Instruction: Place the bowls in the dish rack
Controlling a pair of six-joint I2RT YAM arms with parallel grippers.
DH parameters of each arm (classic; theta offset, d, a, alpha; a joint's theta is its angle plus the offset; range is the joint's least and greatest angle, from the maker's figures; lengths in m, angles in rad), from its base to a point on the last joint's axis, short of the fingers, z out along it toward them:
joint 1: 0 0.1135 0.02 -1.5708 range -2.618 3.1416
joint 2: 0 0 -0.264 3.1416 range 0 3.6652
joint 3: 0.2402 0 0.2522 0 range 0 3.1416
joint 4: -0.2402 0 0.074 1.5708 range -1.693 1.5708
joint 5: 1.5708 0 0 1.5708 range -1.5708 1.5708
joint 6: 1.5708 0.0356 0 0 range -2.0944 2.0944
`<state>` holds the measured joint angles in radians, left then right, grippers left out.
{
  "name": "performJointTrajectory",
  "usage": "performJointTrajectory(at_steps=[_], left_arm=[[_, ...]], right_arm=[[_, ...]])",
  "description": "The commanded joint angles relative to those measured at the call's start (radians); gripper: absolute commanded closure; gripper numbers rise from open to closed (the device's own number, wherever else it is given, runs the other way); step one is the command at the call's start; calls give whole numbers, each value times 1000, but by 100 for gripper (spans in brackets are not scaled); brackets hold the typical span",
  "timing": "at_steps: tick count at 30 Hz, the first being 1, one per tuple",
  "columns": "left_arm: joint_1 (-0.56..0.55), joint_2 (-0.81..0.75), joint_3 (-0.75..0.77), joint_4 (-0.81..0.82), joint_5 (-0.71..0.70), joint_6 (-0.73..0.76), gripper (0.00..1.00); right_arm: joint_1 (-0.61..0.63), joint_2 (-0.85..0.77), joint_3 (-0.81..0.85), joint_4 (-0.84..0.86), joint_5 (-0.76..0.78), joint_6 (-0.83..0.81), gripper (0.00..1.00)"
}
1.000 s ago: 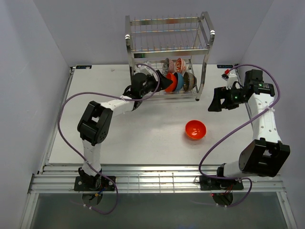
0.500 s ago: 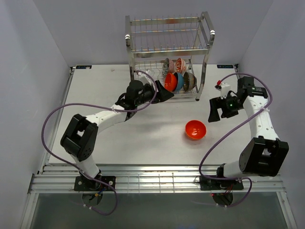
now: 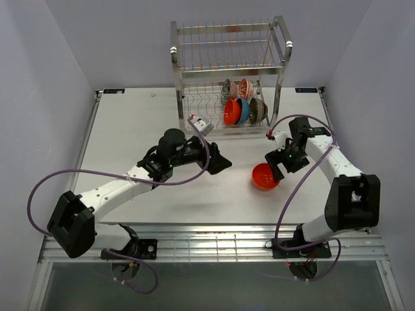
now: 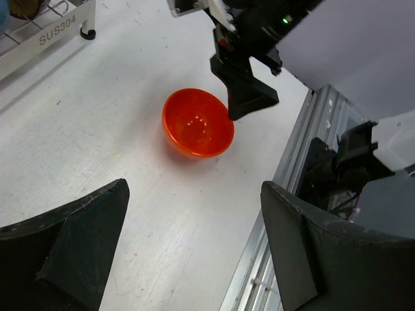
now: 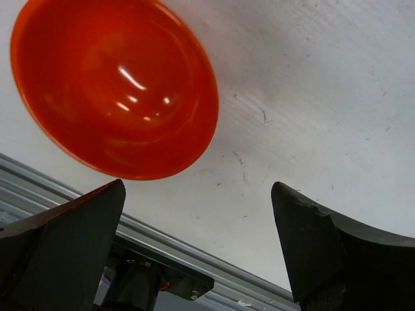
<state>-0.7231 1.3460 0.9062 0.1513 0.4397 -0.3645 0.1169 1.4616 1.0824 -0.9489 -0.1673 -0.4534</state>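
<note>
- We take the dish rack (image 3: 230,65) as our landmark; it stands at the far side of the table (image 3: 130,129).
- In its lower tier we see an orange-red bowl (image 3: 231,111), a blue bowl (image 3: 244,110) and a brown bowl (image 3: 258,110) standing on edge in a row. A red-and-white patterned bowl (image 3: 246,89) is behind them.
- The loose bowl (image 3: 264,176), also orange-red, sits upright on the table in front of the rack's right end, well apart from it.
- The right gripper (image 3: 277,170) is at the loose bowl's right rim, in front of the rack's right post. Its fingers are spread with nothing between them. We cannot tell whether it touches the rim.
- The left gripper (image 3: 219,162) hangs in front of the rack's middle, left of the loose bowl. Its fingers are spread wide and empty.
</note>
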Motion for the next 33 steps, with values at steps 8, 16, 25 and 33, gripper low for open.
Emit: performJointTrajectory(at_steps=[8,16,25,33], left_arm=[[-107,-246,-167,-90,34,513,10],[-162,-229,-174,-147,70,815,10],[-229,-231,-221,-211,39,1146,8],[-275,-58,9,-366,39,1414,12]], right_arm=[[41,108,11,133,83,77,13],[84,166,28,150,101,99,38],[118,141,94,128,42,131,92],[196,83,208,50,-20,191,92]])
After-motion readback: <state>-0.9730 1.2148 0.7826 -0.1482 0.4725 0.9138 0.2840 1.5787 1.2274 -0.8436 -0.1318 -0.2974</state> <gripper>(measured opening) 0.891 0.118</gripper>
